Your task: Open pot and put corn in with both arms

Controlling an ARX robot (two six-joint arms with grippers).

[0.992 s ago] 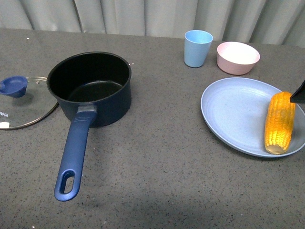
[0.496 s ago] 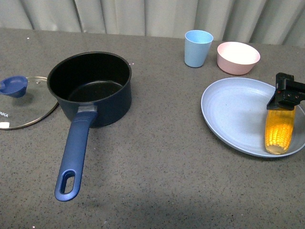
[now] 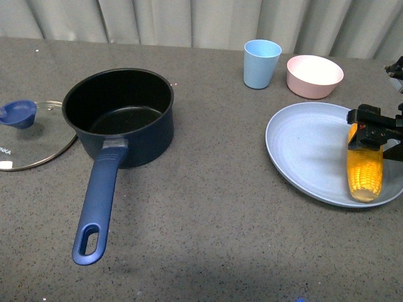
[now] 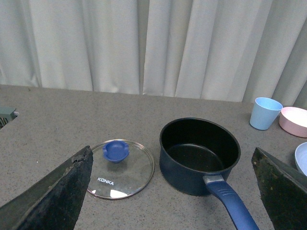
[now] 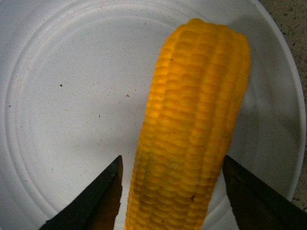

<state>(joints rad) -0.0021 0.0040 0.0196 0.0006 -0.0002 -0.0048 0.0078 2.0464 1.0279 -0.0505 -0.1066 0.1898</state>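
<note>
The navy-blue pot (image 3: 119, 113) stands open at the left, black inside, its long handle (image 3: 97, 204) pointing toward me; it also shows in the left wrist view (image 4: 199, 153). Its glass lid (image 3: 28, 135) with a blue knob lies flat on the table left of it. The corn (image 3: 365, 170) lies on a pale blue plate (image 3: 302, 151) at the right. My right gripper (image 3: 373, 133) is open, low over the cob's far end, one finger on each side of the corn (image 5: 192, 139). My left gripper (image 4: 172, 191) is open and empty, back from the pot and lid.
A light blue cup (image 3: 261, 63) and a small pink bowl (image 3: 313, 75) stand behind the plate. Grey curtains run along the back edge of the dark speckled table (image 3: 214, 239).
My right gripper has come in from the right edge and dropped over the corn's far end, its fingers now on either side of the cob. Pot and lid have not moved, but the corn's far end has shifted slightly to the left.
</note>
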